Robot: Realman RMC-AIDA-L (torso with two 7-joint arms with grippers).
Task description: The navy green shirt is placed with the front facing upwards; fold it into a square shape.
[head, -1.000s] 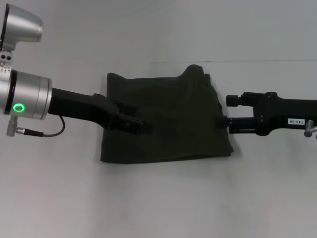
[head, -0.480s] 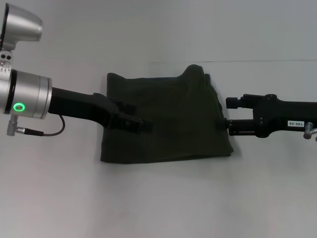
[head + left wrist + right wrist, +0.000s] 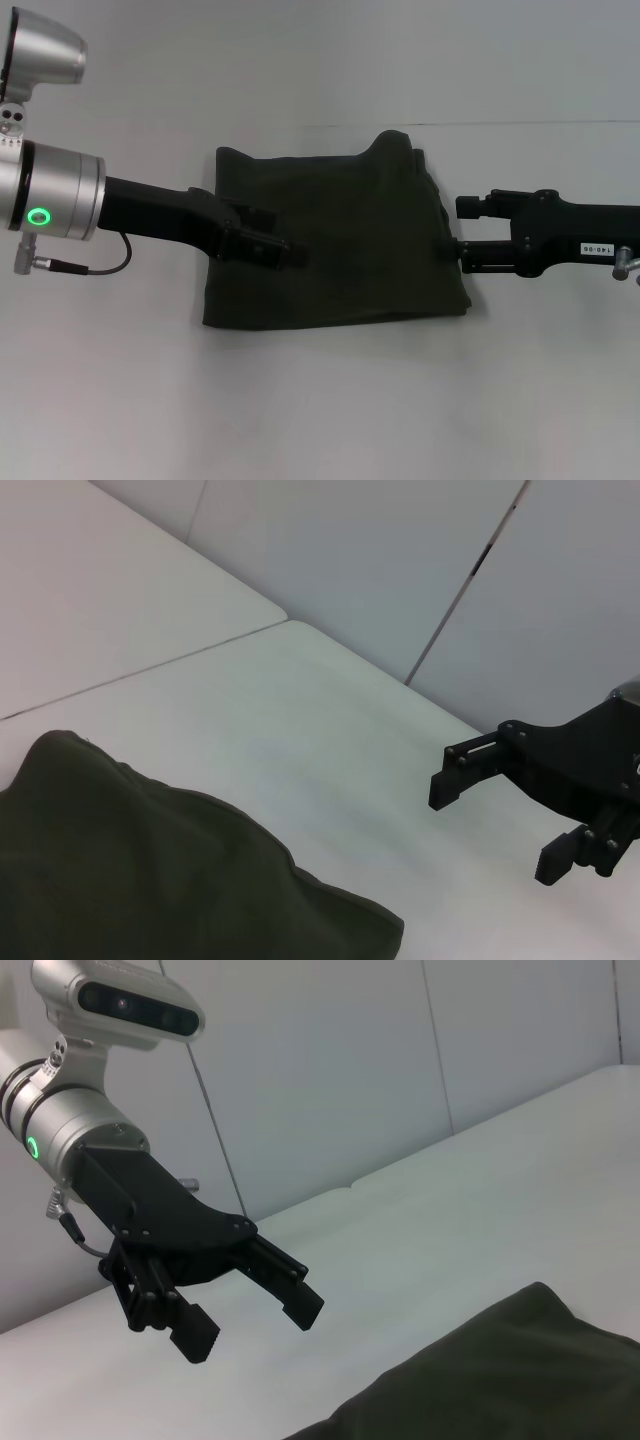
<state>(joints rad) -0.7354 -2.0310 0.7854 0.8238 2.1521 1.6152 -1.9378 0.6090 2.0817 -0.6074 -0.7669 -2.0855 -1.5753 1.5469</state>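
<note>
Leftmost, the left gripper (image 3: 296,256) hung over the near-left part of the navy green shirt (image 3: 345,235), its fingers (image 3: 300,1305) spread apart and holding nothing. Centrally, the shirt lay folded into a rough rectangle on the white table (image 3: 320,400), its far right corner bunched up into a peak. Rightward, the right gripper (image 3: 458,228) sat just beside the shirt's right edge, its fingers (image 3: 452,785) likewise apart and empty. Nothing stood between either gripper and the cloth.
</note>
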